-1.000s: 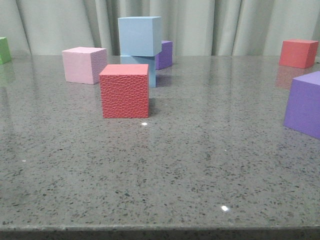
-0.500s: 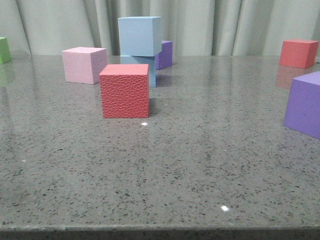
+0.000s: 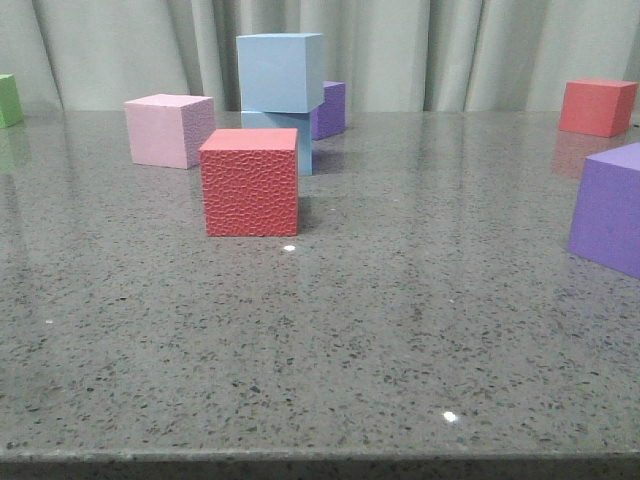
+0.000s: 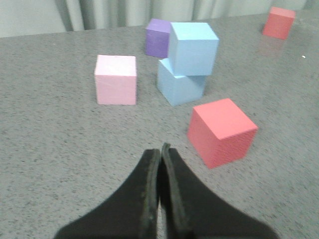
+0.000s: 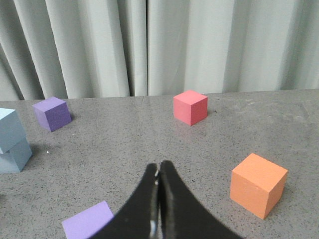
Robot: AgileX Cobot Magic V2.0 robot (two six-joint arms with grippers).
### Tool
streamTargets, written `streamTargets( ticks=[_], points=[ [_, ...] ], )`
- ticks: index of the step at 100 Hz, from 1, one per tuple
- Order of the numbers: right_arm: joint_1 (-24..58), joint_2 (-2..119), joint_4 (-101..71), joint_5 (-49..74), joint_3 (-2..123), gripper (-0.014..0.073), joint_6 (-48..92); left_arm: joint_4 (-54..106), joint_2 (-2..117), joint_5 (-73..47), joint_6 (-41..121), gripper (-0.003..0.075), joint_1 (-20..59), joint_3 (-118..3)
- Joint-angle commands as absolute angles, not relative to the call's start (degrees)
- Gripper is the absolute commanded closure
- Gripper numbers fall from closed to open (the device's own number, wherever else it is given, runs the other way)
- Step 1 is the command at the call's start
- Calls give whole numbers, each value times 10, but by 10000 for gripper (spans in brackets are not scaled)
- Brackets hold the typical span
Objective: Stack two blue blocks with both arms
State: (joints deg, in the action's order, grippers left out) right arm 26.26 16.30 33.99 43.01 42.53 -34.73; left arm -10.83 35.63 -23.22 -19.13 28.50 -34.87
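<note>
grey speckled table, red textured cube, pink cube, lower blue block

Two pale blue blocks stand stacked on the grey table. The upper block sits on the lower block, twisted a little and overhanging it on one side. Both have smooth matte faces.

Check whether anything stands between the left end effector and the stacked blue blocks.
Nothing visible does. In the left wrist view the left end effector, shut and empty, faces bare table up to the blue blocks. The pink cube sits to one side of that line, the red cube to the other.
</note>
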Motion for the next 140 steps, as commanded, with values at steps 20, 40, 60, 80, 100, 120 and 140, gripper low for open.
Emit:
streamTargets(
  ticks=[20, 40, 60, 80, 100, 120, 140],
  points=[
    [258, 170, 365, 394, 437, 662, -347, -105, 316, -44, -116, 739, 180, -288],
    [258, 170, 365, 394, 437, 662, -347, -52, 245, -42, -39, 739, 102, -233],
    [258, 170, 365, 394, 437, 662, -347, -26, 161, -34, -17, 739, 35, -168],
    [258, 170, 365, 394, 437, 662, -347, -22, 81, -17, -12, 739, -1, -99],
    [258, 170, 365, 394, 437, 662, -347, 0, 21, -8, -11, 739, -22, -33],
    [258, 170, 365, 394, 437, 662, -347, 7, -20, -24, -11, 739, -28, 4],
    [258, 170, 365, 394, 437, 662, -347, 7, -22, -26, -11, 739, -28, 4]
  ],
)
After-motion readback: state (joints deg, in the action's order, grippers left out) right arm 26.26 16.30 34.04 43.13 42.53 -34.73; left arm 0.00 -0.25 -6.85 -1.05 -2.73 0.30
